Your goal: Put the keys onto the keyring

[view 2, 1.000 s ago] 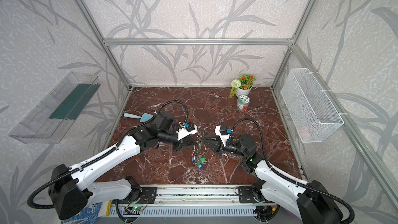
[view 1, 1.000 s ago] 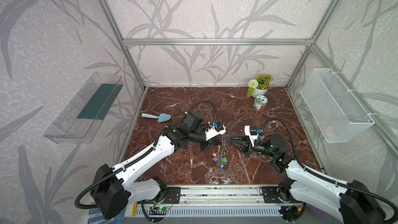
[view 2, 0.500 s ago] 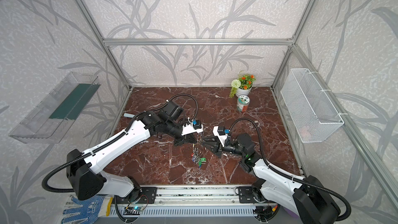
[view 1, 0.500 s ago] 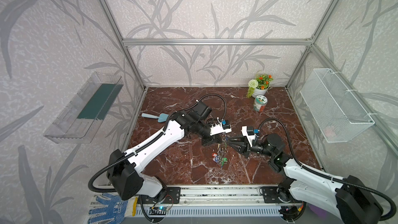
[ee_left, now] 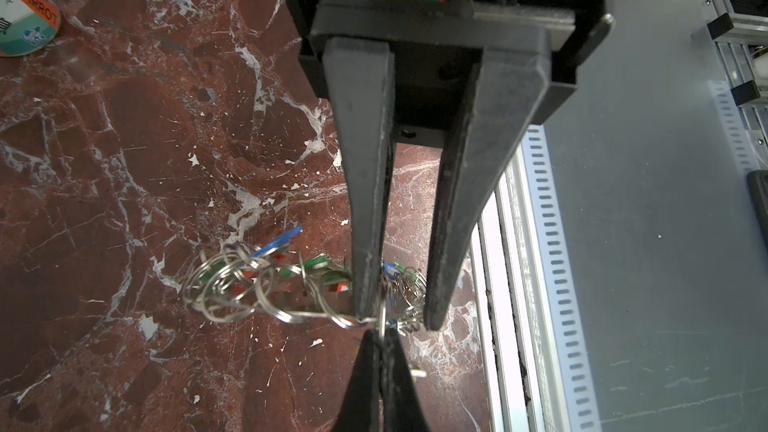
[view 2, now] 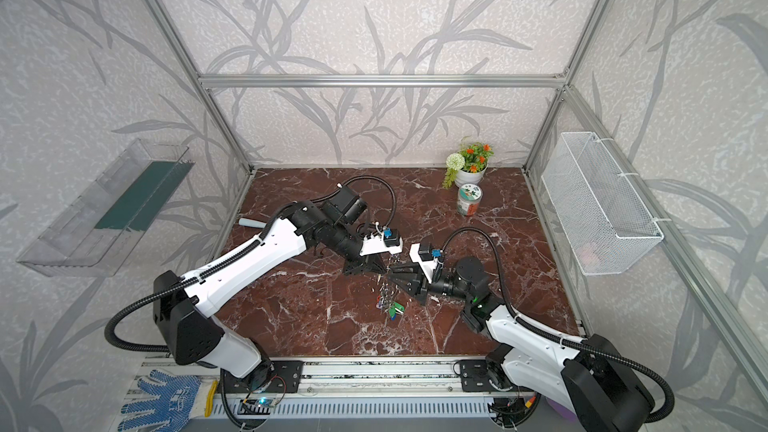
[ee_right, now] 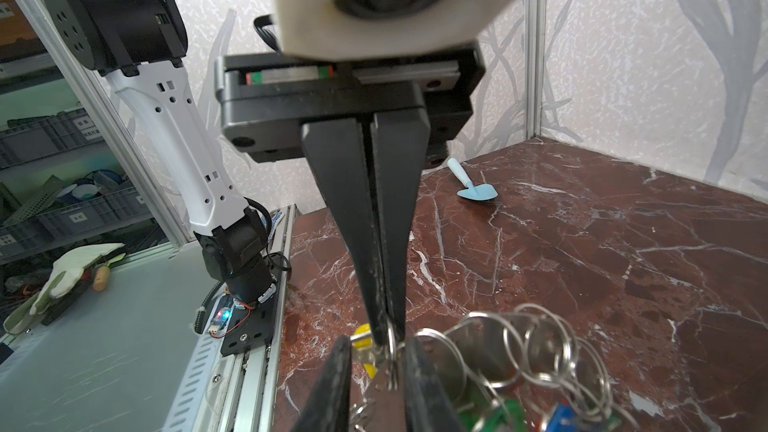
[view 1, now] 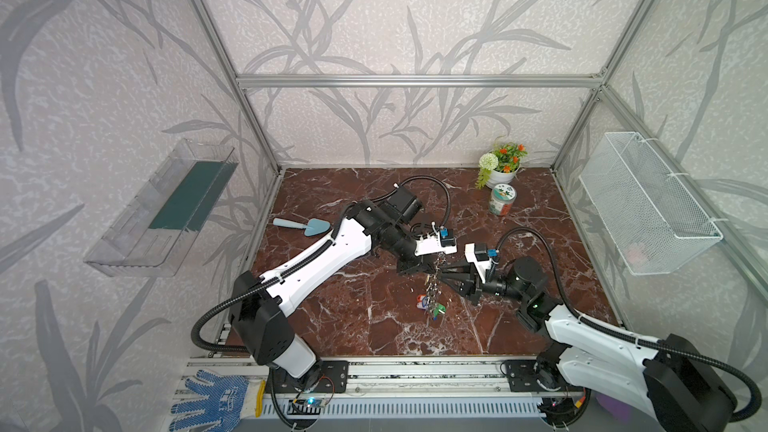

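The keys hang by a thin split ring [ee_right: 390, 351], with their yellow tag [ee_right: 362, 332] just beside it. My left gripper [ee_left: 380, 336] is shut on that ring, tip to tip with the right gripper [ee_right: 377, 342]. The keyring [ee_left: 299, 315] is a thin grey hoop strung with several small rings and coloured tags. Its wire runs up against one right finger [ee_left: 363, 284], and the right jaws stand a narrow gap apart around it. In both top views the two grippers [view 1: 432, 272] [view 2: 392, 272] meet mid-table and the bunch [view 1: 432, 305] dangles below them.
A blue trowel [view 1: 305, 226] lies at the back left. A jar [view 1: 502, 199] and a flower pot [view 1: 500, 168] stand at the back right. A wire basket [view 1: 648, 205] hangs on the right wall and a clear shelf [view 1: 166, 205] on the left wall.
The left arm has swung right and its gripper has stayed close to the right gripper's tips. The right gripper edged left. The bunch still hangs between them.
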Motion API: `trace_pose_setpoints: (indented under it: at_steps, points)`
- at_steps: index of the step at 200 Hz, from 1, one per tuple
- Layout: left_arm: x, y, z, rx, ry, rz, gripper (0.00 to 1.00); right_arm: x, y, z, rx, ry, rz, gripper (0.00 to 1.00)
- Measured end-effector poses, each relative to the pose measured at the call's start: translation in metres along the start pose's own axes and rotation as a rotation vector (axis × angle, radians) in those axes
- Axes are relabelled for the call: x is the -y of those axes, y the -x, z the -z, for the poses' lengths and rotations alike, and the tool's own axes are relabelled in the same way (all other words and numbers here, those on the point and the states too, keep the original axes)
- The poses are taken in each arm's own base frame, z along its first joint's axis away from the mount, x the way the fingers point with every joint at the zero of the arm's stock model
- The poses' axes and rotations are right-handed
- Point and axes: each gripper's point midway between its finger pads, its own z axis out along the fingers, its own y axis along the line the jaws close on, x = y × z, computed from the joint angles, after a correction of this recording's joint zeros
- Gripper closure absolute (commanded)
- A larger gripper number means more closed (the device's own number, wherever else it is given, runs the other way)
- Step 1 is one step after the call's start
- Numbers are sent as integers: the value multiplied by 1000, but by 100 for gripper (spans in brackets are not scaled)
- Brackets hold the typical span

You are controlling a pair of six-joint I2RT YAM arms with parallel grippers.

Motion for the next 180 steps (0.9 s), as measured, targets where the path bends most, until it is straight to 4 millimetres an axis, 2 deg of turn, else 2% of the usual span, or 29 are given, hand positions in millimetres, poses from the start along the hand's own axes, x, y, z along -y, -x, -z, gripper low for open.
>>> trace_pose_setpoints:
  at_steps: [92,129,180]
  points:
    - [1,0,1,-25,-22,11,100,2,-3,-1,-7,-3,-5,90]
    - [2,1,2,-29,-24,10,100,2,-2,-1,-5,-4,-6,100]
    - [1,-1,1,-35,-29,16,100,3,-4,-2,-10,-5,-11,100]
